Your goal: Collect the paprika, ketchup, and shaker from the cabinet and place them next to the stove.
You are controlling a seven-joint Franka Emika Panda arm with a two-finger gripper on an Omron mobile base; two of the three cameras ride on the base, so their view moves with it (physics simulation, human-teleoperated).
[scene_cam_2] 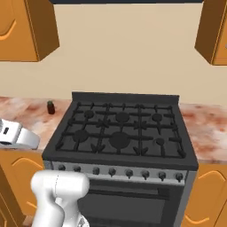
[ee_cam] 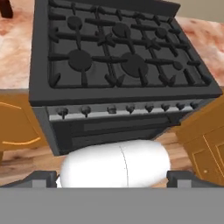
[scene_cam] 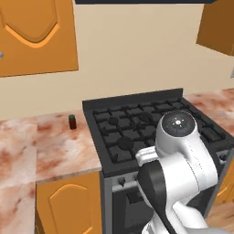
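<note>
The paprika (scene_cam: 72, 121), a squat dark jar with a green lid, stands upright on the marble counter just left of the stove (scene_cam: 132, 130); it also appears in the right base view (scene_cam_2: 51, 107). The stove's black grates (scene_cam_2: 119, 133) and knob row (ee_cam: 113, 109) face me. My gripper (ee_cam: 113, 178) hovers above cooktop height in front of the range, open, with nothing between its fingertips (ee_cam: 43, 178). An orange wall cabinet (scene_cam: 36, 36) hangs upper left, its arch-panelled door shut. The ketchup and the shaker are out of view.
Marble counter (scene_cam: 50, 146) runs left of the stove and continues on its right (scene_cam_2: 204, 128). Orange base cabinets (ee_cam: 205, 144) flank the oven. Another wall cabinet (scene_cam_2: 215, 31) hangs at the upper right. My folded white arm (scene_cam: 183, 160) stands in front of the stove.
</note>
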